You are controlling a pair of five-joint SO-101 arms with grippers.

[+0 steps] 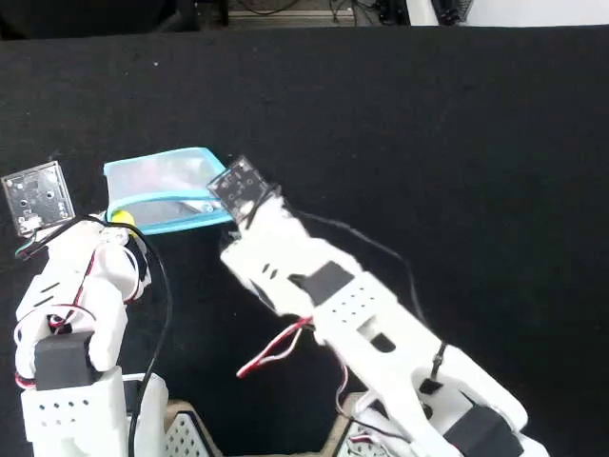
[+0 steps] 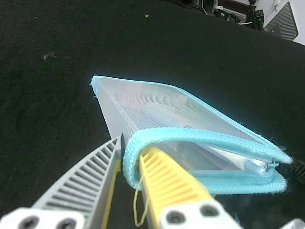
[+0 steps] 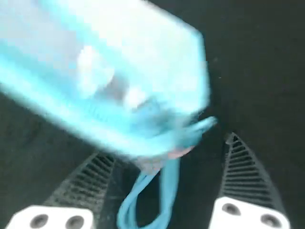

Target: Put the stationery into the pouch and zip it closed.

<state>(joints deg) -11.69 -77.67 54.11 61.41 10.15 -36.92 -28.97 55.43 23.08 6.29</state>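
Note:
A translucent light-blue pouch (image 1: pixel 164 188) is held up above the black table, its zipper mouth facing the arms and gaping. White pens (image 2: pixel 240 162) lie inside it. My left gripper (image 2: pixel 131 144) is shut on the pouch's blue zipper rim at its left end, one grey finger outside and a yellow finger (image 2: pixel 164 183) inside; from above it sits at the pouch's near left corner (image 1: pixel 122 220). My right gripper (image 3: pixel 167 147) is open at the pouch's right end (image 1: pixel 236 202), straddling the pouch corner and a blue cord loop (image 3: pixel 145 202).
The black cloth (image 1: pixel 428 143) covers the table far beyond and to the right of the pouch. Both arms' white bodies (image 1: pixel 362 314) fill the near edge. Cables and furniture sit past the table's back edge (image 1: pixel 314 11).

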